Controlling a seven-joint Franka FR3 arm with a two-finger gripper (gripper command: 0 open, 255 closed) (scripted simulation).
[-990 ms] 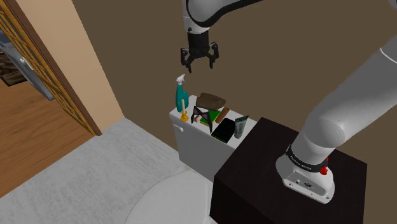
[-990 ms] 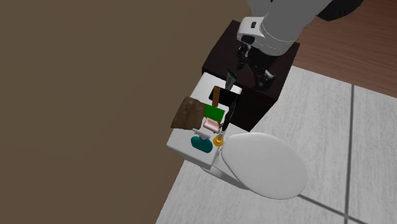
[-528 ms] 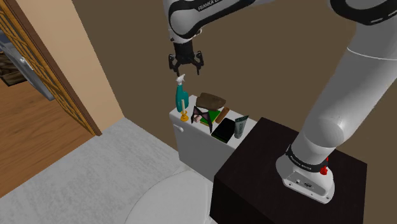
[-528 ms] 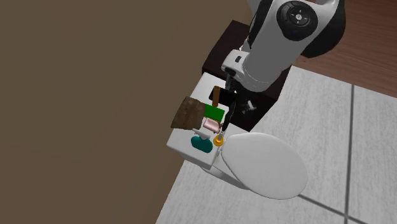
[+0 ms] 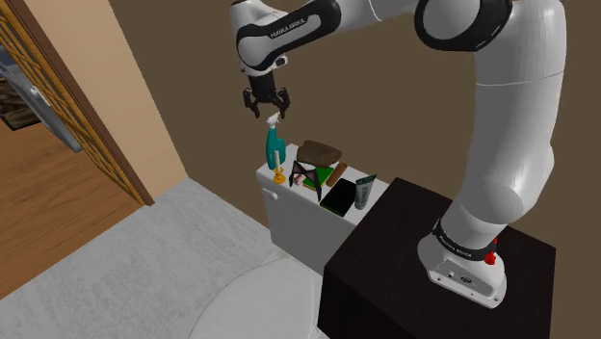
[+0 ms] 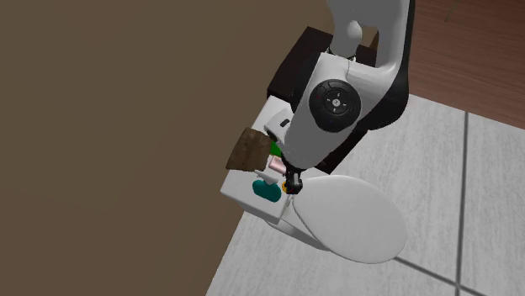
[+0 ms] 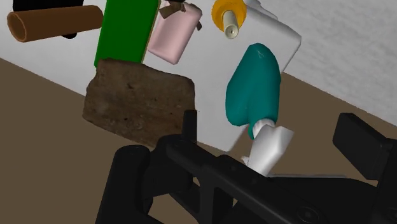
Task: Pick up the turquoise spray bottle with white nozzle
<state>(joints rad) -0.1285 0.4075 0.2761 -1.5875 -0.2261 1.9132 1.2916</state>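
A turquoise spray bottle (image 5: 273,147) with a white nozzle (image 5: 273,119) stands upright at the end of the white toilet tank (image 5: 289,220) nearest the shoulder view's left. My gripper (image 5: 263,104) hangs just above and slightly left of the nozzle, open. In the wrist view the teal body (image 7: 254,86) and its nozzle (image 7: 270,147) lie between the spread fingers (image 7: 362,141), with neither finger touching; the gripper (image 7: 273,137) holds nothing. From the second exterior view the bottle (image 6: 266,191) sits at the tank's near end, the gripper (image 6: 293,178) right beside it.
Crowding the tank lid are a small orange item (image 7: 228,16) next to the bottle, a brown block (image 7: 137,102), a pink item (image 7: 170,37), a green item (image 7: 124,32) and a brown cylinder (image 7: 54,22). The brown wall stands close behind. The toilet lid (image 6: 349,219) lies in front.
The gripper has swung toward the shoulder view's left and come down, from above the middle of the tank to just over the bottle's nozzle. It stays open. The bottle has not moved.
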